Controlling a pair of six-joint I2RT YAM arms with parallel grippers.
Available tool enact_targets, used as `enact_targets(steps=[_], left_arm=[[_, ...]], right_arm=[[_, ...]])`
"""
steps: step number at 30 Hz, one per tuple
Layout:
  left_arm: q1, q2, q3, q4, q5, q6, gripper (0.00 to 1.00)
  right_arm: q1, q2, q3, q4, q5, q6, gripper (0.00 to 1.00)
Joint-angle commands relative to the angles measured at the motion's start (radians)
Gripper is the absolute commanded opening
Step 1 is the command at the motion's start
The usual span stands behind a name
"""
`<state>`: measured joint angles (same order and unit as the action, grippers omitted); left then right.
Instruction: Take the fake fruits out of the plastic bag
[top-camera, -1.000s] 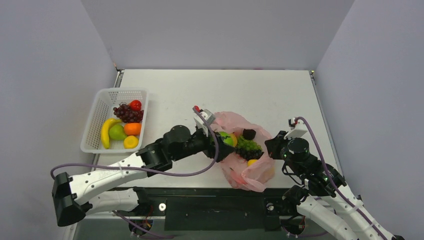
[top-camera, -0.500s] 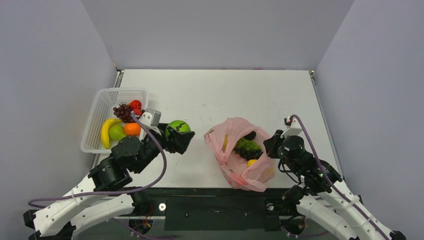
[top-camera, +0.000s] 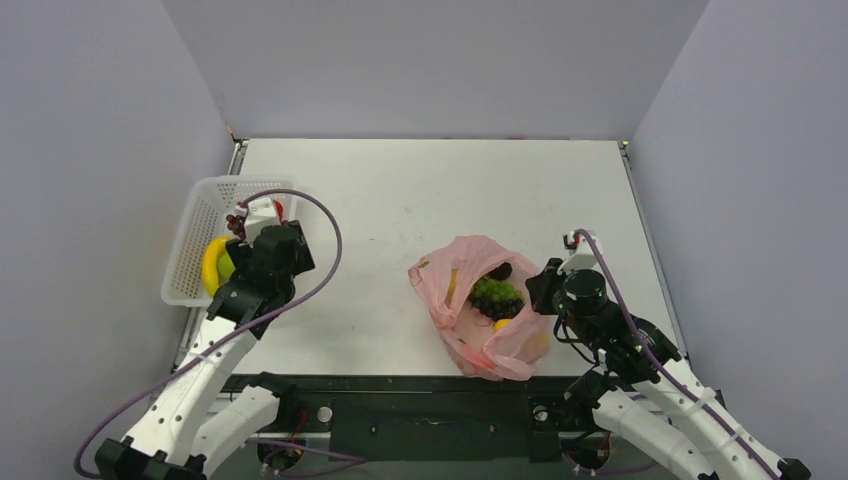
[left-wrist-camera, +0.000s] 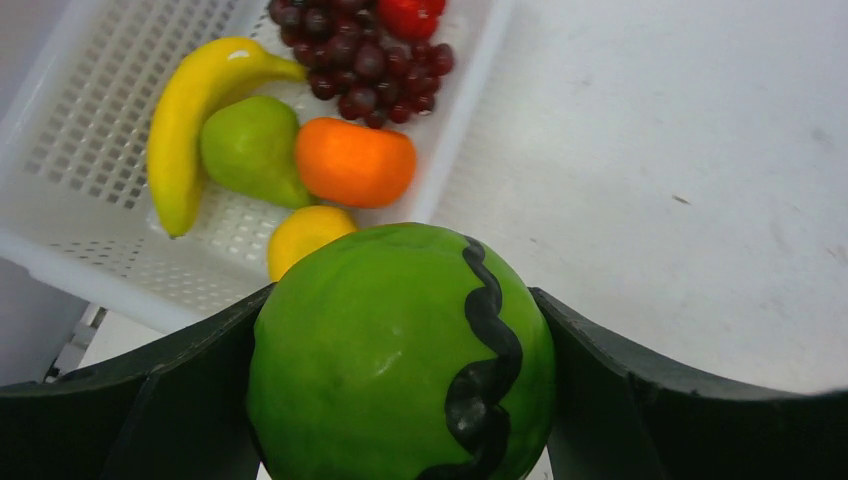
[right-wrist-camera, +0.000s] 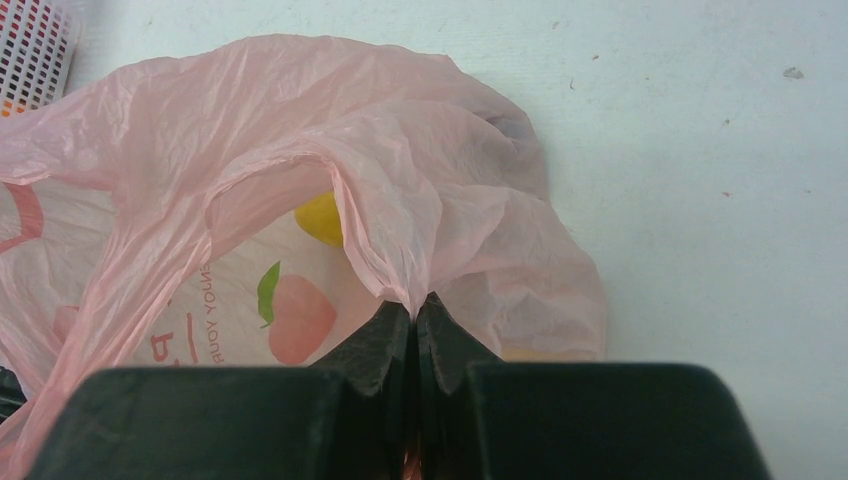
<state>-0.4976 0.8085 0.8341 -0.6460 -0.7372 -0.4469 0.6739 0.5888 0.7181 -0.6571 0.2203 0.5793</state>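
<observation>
- At left on the table (top-camera: 400, 190), a white mesh basket (left-wrist-camera: 60, 250) holds banana (left-wrist-camera: 190, 110) and pear (left-wrist-camera: 250, 150).
- Left end effector (left-wrist-camera: 405, 375) clamps a green fruit (left-wrist-camera: 390, 320), jaws wide, at the basket's rim.
- Plastic bag (right-wrist-camera: 200, 130) lies right of centre, its film pinched in the closed right end effector (right-wrist-camera: 413, 318).

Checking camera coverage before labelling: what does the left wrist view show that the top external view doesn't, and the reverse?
Only left wrist: the green striped fruit clamped in the left tool, plus the orange and lemon in the white basket. Only top external: the plastic bag, green grapes inside it, and the right tool at its edge. Both: that basket, the banana and dark grapes.
</observation>
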Motion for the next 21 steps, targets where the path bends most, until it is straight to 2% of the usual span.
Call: enact_targets(steps=[1, 2, 4, 7, 12, 13, 16, 19, 21], left_arm=[[0.287, 0.069, 0.007, 0.157, 0.250, 0.092, 0.00], [0.370, 0.085, 0.016, 0.181, 0.292, 0.088, 0.00], [0.466, 0.136, 0.053, 0.198, 0.318, 0.064, 0.00], [0.578, 0.179, 0.011, 0.314, 0.322, 0.045, 0.12], [0.754, 0.313, -0.058, 0.637, 0.428, 0.012, 0.27], [0.773, 0.346, -0.039, 0.690, 0.470, 0.010, 0.28], [0.835, 0.527, 0.081, 0.692, 0.519, -0.014, 0.27], [0.851, 0.640, 0.149, 0.731, 0.546, -0.005, 0.28], [0.852, 0.700, 0.181, 0.760, 0.532, 0.005, 0.41]], right_arm=[[-0.003, -0.019, -0.023, 0.050, 0.016, -0.024, 0.00], [-0.003, -0.022, -0.025, 0.056, 0.012, -0.025, 0.00], [-0.003, -0.027, -0.027, 0.059, 0.008, -0.027, 0.00], [-0.004, -0.039, -0.025, 0.067, 0.002, -0.036, 0.00], [-0.004, -0.055, -0.035, 0.080, -0.006, -0.037, 0.00], [-0.004, -0.061, -0.037, 0.080, -0.008, -0.038, 0.00], [-0.005, -0.075, -0.044, 0.084, -0.020, -0.036, 0.00], [-0.007, -0.088, -0.044, 0.086, -0.023, -0.039, 0.00], [-0.006, -0.092, -0.042, 0.087, -0.022, -0.040, 0.00]])
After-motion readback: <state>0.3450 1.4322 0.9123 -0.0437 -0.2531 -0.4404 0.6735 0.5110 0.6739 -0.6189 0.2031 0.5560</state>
